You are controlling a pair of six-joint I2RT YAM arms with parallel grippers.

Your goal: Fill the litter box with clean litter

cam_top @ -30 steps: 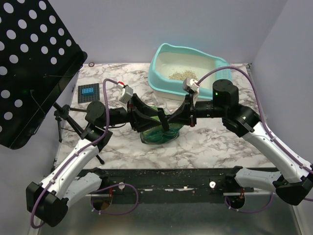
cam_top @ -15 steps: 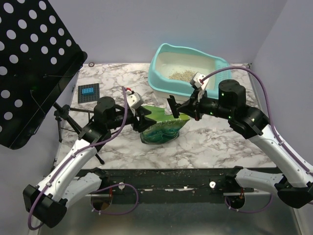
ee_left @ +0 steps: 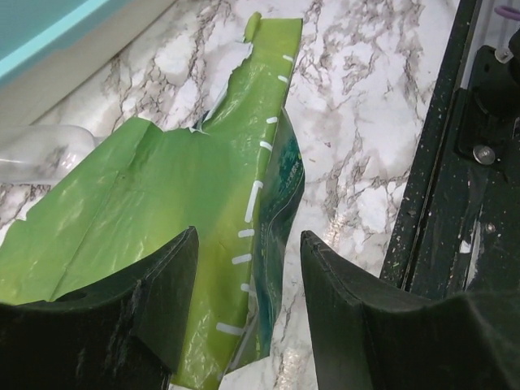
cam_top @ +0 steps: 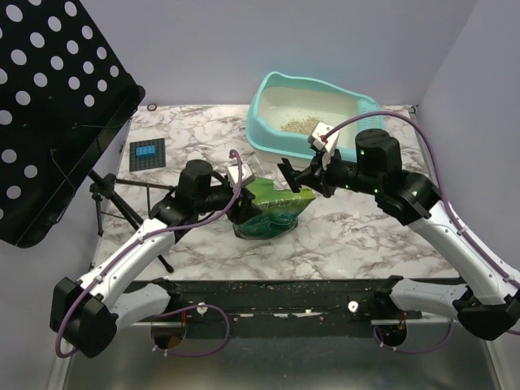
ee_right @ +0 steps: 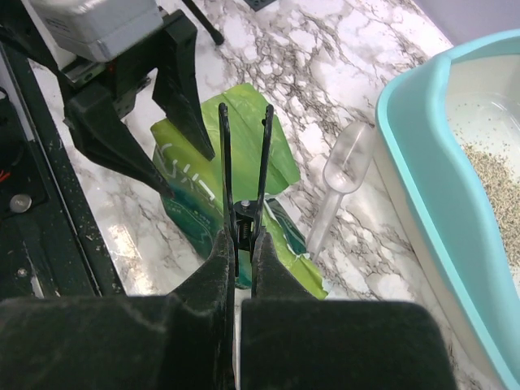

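**The litter box was set at the far right of the counter, with a thin patch of clean litter inside.**
Its long axis was laid roughly left to right, the slotted lip turned rightward. The left end effector was spread open around the green bag's top edge. The right end effector was clenched on a black clip near the bag's top.

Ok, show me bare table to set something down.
Bare marble: near-right on the table, between the green bag and the right arm; far-left, between the blue-screened device and the litter box. Crowded: centre, where left claw and right claw, gripping a black clip, flank the bag.
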